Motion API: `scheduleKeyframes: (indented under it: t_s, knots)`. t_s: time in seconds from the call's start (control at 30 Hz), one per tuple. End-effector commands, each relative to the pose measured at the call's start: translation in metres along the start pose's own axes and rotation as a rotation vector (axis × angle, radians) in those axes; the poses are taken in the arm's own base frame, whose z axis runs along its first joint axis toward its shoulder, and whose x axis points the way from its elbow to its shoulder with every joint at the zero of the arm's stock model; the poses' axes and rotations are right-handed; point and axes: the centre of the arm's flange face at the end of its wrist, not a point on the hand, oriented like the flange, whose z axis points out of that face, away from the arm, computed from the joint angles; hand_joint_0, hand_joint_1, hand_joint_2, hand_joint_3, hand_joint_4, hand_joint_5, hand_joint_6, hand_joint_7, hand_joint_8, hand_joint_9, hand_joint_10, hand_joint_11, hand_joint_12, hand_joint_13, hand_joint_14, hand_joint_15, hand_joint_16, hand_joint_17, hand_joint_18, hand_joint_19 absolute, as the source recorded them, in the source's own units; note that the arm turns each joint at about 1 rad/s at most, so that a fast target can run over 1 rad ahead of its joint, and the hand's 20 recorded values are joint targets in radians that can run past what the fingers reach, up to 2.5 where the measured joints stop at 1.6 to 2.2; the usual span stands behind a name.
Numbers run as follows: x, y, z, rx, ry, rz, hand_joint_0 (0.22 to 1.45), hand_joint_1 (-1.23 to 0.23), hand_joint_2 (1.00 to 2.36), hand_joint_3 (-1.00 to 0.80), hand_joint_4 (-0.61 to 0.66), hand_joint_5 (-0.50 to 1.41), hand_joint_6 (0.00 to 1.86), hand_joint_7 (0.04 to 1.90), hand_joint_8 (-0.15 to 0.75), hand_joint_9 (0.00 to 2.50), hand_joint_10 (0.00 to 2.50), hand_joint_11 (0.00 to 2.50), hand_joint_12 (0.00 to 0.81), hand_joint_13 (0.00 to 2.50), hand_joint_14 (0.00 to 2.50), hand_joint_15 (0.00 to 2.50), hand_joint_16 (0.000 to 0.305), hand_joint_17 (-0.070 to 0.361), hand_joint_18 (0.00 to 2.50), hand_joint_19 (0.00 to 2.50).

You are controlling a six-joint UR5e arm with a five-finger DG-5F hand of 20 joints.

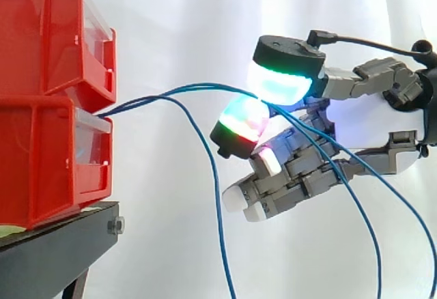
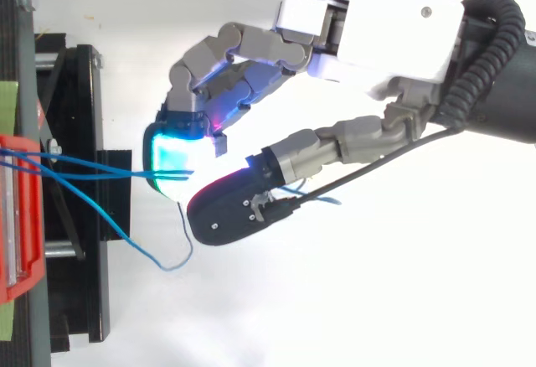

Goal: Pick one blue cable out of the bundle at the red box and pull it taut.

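Several thin blue cables (image 1: 140,101) come out between the two stacked red bins (image 1: 48,162) at the left and run right to my hand (image 1: 372,125). The hand hangs in the air to the right of the bins. Its thumb pad (image 1: 280,84) glows green and white, and a finger pad (image 1: 239,121) glows red and green. These two have two cables passing between them. Those cables arch up from the bin's front, then come down to the pads. In the top view the blue cables (image 2: 100,174) lead from the red bin (image 2: 17,216) to the cyan fingertip (image 2: 172,153) of the hand (image 2: 377,23).
The bins stand on a black stand (image 1: 61,237) with a bolt at its corner. A loose blue cable (image 1: 217,203) droops down below the hand, and two more hang at the lower right. A white curtain closes the background.
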Motion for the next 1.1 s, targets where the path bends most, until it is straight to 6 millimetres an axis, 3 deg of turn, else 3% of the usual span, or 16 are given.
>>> scheduleKeyframes:
  t_s: [0.0, 0.13, 0.27, 0.47, 0.63, 0.73, 0.9, 1.07]
  knots:
    - [0.0003, -0.0007, -0.0001, 0.001, 0.000, -0.001, 0.79, -0.82, 1.00, -0.50, -0.03, -0.21, 0.95, 0.98, 0.303, 0.83, 0.01, 1.01, 0.386, 0.58, 0.01, 0.29, 0.055, 0.123, 0.50, 0.03]
    - [0.0002, 0.0000, 0.0001, 0.000, 0.000, 0.000, 0.74, -0.85, 1.00, -0.50, 0.04, -0.20, 0.94, 0.92, 0.303, 0.82, 0.01, 1.00, 0.383, 0.57, 0.01, 0.30, 0.055, 0.123, 0.50, 0.04]
    - [-0.0001, 0.0011, -0.0001, -0.002, 0.000, 0.000, 0.56, -0.88, 1.00, -0.50, 0.08, -0.20, 0.94, 0.92, 0.310, 0.81, 0.01, 1.00, 0.394, 0.54, 0.01, 0.30, 0.056, 0.126, 0.47, 0.07]
    - [0.0010, 0.0013, -0.0002, -0.002, 0.001, 0.000, 0.46, -0.72, 1.00, -0.50, 0.12, -0.20, 0.94, 0.86, 0.348, 0.81, 0.01, 0.98, 0.434, 0.54, 0.01, 0.32, 0.064, 0.145, 0.47, 0.10]
    - [0.0013, 0.0003, 0.0001, -0.001, 0.002, 0.000, 0.48, -0.62, 1.00, -0.50, 0.12, -0.20, 0.94, 0.87, 0.345, 0.80, 0.01, 0.99, 0.425, 0.53, 0.01, 0.33, 0.063, 0.141, 0.43, 0.11]
    - [0.0012, 0.0002, 0.0001, 0.000, 0.000, 0.000, 0.57, -0.58, 1.00, -0.50, 0.10, -0.20, 0.93, 0.90, 0.320, 0.79, 0.01, 0.99, 0.400, 0.51, 0.01, 0.32, 0.058, 0.130, 0.39, 0.13]
    - [0.0009, 0.0006, -0.0005, 0.000, 0.000, 0.000, 0.62, -0.66, 1.01, -0.35, 0.08, -0.20, 0.93, 0.92, 0.318, 0.79, 0.01, 1.00, 0.392, 0.52, 0.01, 0.32, 0.056, 0.127, 0.40, 0.12]
    - [0.0011, -0.0005, -0.0002, 0.002, -0.001, -0.001, 0.67, -0.76, 1.01, -0.34, 0.03, -0.19, 0.94, 0.94, 0.316, 0.80, 0.01, 0.99, 0.391, 0.54, 0.01, 0.31, 0.055, 0.125, 0.43, 0.09]
